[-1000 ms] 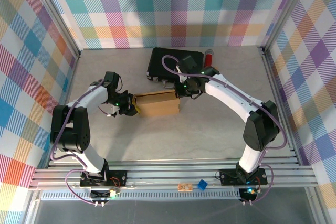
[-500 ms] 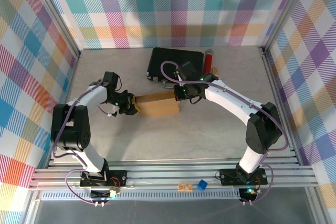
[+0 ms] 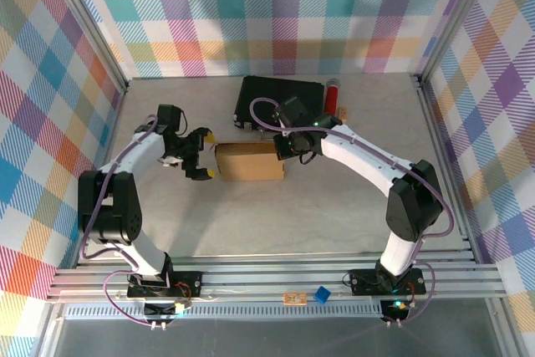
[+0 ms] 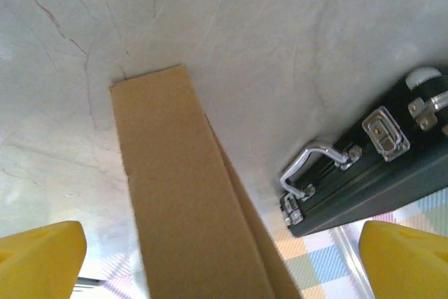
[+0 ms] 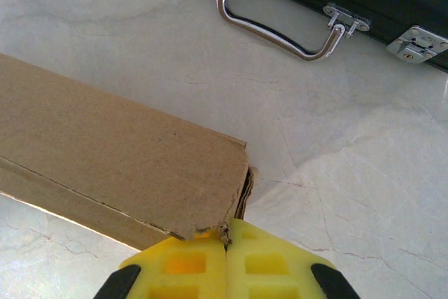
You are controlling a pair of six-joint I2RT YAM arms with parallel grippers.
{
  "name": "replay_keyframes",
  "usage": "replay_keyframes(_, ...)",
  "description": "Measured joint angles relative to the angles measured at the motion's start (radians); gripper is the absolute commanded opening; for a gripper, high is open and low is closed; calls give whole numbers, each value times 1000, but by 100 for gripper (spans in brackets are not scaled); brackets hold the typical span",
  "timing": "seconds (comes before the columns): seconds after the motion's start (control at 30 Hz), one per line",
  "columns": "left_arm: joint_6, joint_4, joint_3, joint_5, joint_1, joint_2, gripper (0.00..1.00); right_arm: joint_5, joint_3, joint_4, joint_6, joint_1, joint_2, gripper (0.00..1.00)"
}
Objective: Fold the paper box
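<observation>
Box-closing step, by my read near its end: paper box (image 3: pixel 249 161) stands up as a brown box with depth mid-table, just in front of black case (image 3: pixel 280 94), with a small gap between them in the top view. At its left end sits left gripper (image 3: pixel 204 155), yellow fingers (image 4: pixel 42 257) spread wide, one on either side of the box end, no contact visible, holding nothing. At the far right corner is right gripper (image 5: pixel 225 253), fingers pressed together, tips touching a ragged cardboard corner; cannot tell whether a sliver is pinched. To do it well, I'd say right side pins that corner so the box can't slide on smooth table (image 3: pixel 334 215), while left closes squarely across the end, centred, pushing along the box's long axis, not skewed. Light pressure only: frayed corrugated edge could tear or spring open. Mind case handle (image 5: pixel 276 29) close by.
</observation>
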Motion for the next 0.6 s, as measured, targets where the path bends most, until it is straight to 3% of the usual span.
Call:
replay_keyframes(0.13, 78, -53, -14, -20, 18, -61, 95, 5, 27, -22, 0, 0, 18, 0)
replay_keyframes(0.27, 233, -156, 21, -120, 52, -116, 74, 12, 43, -32, -4, 0, 28, 0)
replay_keyframes(0.43, 648, -243, 226, -263, 51, -187, 59, 12, 59, -49, -27, 0, 36, 0)
replay_keyframes(0.6, 1048, -240, 233, -292, -20, -305, 47, 11, 61, -54, -43, 0, 37, 0)
